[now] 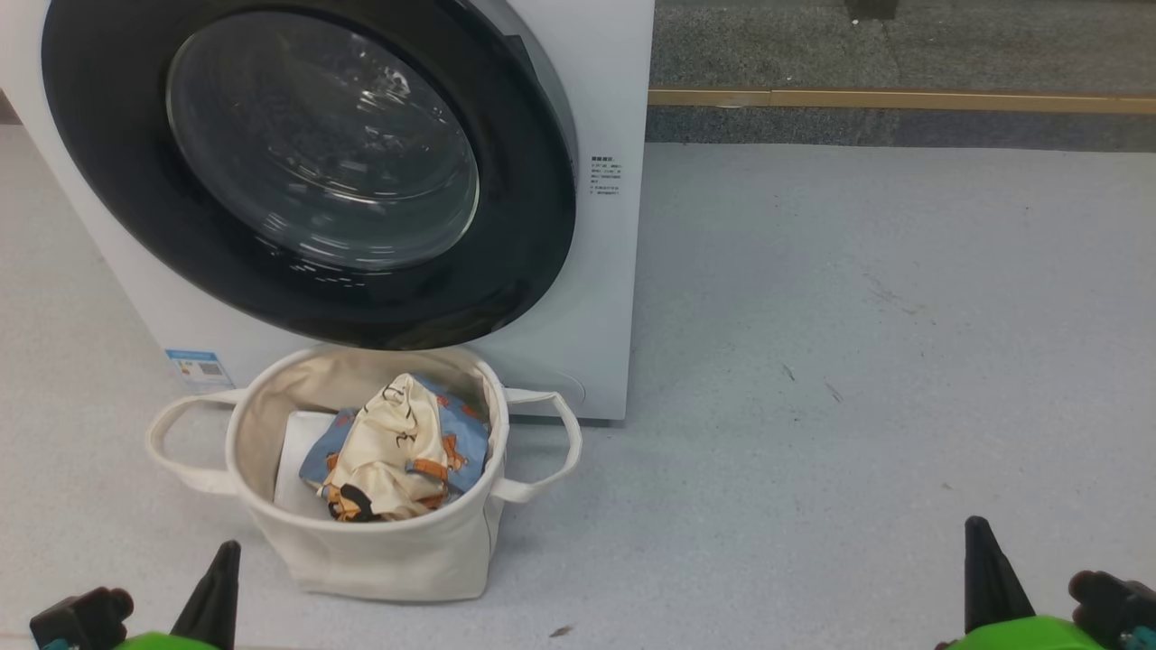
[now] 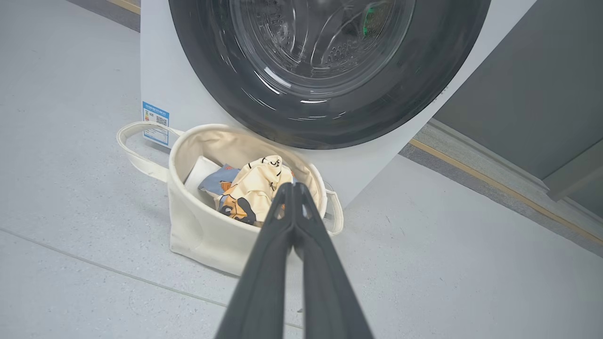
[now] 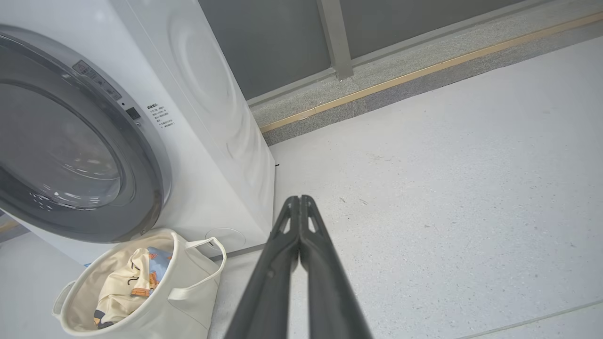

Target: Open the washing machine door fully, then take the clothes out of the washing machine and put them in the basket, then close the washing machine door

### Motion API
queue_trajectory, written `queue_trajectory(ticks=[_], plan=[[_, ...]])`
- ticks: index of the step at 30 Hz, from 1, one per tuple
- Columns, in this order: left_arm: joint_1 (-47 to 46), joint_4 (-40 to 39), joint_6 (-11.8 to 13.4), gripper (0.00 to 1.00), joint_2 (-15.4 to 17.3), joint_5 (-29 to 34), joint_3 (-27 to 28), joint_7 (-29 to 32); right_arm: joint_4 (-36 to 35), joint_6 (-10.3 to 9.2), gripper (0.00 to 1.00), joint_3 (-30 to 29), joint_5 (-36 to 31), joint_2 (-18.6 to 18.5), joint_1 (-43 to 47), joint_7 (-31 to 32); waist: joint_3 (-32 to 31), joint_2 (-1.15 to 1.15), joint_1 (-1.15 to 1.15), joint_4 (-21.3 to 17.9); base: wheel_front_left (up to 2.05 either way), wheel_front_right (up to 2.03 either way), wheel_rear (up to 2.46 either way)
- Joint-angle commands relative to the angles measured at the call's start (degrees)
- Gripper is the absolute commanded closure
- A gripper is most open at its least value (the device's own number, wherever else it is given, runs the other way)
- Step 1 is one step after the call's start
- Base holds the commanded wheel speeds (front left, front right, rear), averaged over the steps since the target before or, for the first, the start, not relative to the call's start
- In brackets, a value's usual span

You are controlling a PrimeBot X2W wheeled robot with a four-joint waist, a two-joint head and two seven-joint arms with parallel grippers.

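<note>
The white washing machine (image 1: 605, 271) stands at the upper left, and its black-rimmed, glass-windowed door (image 1: 108, 162) lies closed against its front. Directly below the door sits the cream basket (image 1: 397, 560). Inside it are the light-blue and cream printed clothes (image 1: 397, 447) beside a plain white sheet (image 1: 298, 451). My left gripper (image 1: 230, 551) is low at the left, short of the basket, shut and holding nothing. In the left wrist view its fingertips (image 2: 293, 188) meet in front of the clothes (image 2: 254, 188). My right gripper (image 1: 980, 533) is shut over bare floor, as the right wrist view also shows (image 3: 299, 200).
Pale grey floor (image 1: 858, 361) spreads to the right of the machine. A brass-coloured strip (image 1: 903, 99) and a dark wall base run along the back. The basket's two loop handles (image 1: 551, 442) stick out sideways. A blue sticker (image 1: 199, 368) marks the machine's lower left corner.
</note>
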Motion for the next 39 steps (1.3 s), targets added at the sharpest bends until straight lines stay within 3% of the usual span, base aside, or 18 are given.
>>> queue_trajectory(ticks=[1, 39], plan=[[-2.7, -2.1, -0.1, 1.00, 0.7, -1.4, 1.7, 0.3, -1.5, 0.03, 1.00, -0.5, 1.9, -0.2, -3.3, 0.5, 0.1, 0.00, -0.01, 0.0, 0.00, 0.00, 0.00], [-1.5, -6.7, -0.2, 1.00, -6.0, -17.7, 7.9, 6.4, -0.2, 0.08, 1.00, -2.8, 25.1, 1.0, -6.1, 6.6, 1.2, 0.00, -0.01, -0.6, 0.00, 0.00, 0.00]])
